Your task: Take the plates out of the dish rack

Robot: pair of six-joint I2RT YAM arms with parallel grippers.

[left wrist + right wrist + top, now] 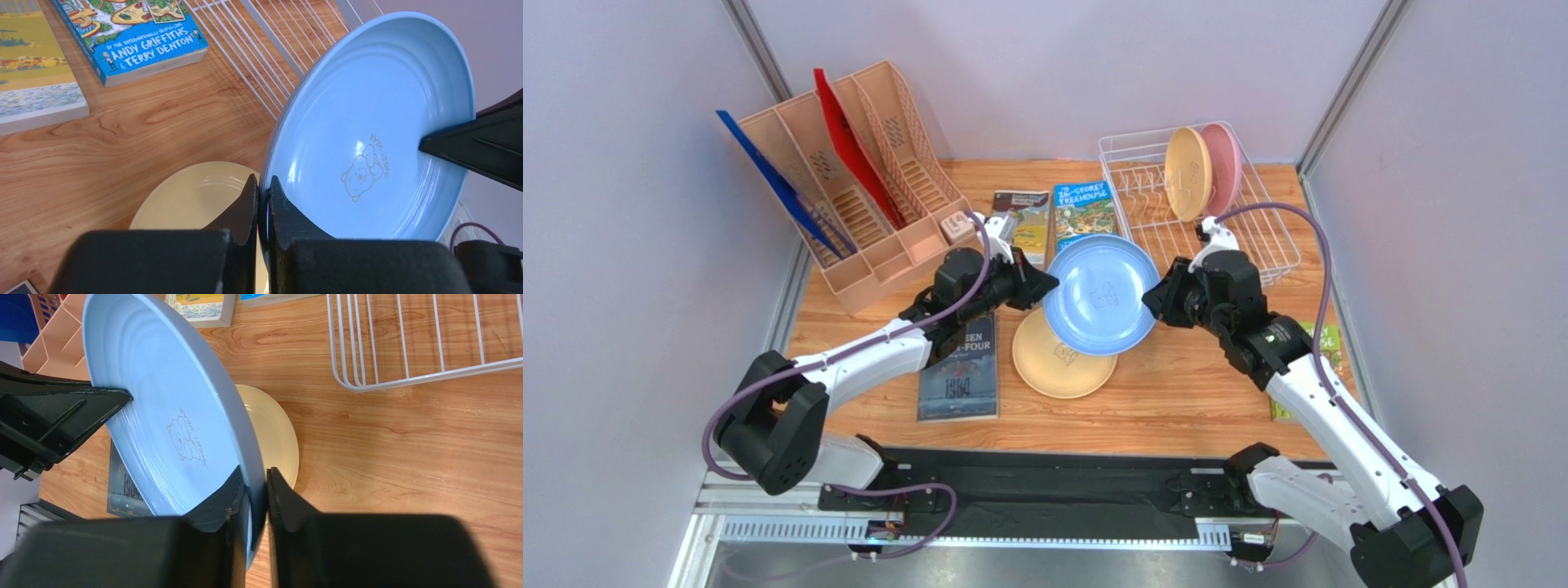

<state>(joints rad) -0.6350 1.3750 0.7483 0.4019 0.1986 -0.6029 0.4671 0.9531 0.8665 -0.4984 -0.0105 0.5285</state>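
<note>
The light blue plate [1100,294] hangs tilted above the table between both arms. My left gripper [1053,289] is shut on its left rim, seen in the left wrist view [263,190] with the plate [368,122] beyond it. My right gripper [1151,300] is shut on its right rim [256,484], the plate [166,404] on the left of that view. One pale yellow plate [1063,358] lies flat on the table under the blue one. The white wire dish rack [1271,245] at the back right holds a second yellow plate [1189,172] and the pink plate [1225,165] upright.
A peach file organiser [879,184] with a blue and a red folder stands at the back left. Books [962,368] lie behind the plates [1085,211] and under my left arm. The rack's front edge [423,373] is close to my right wrist.
</note>
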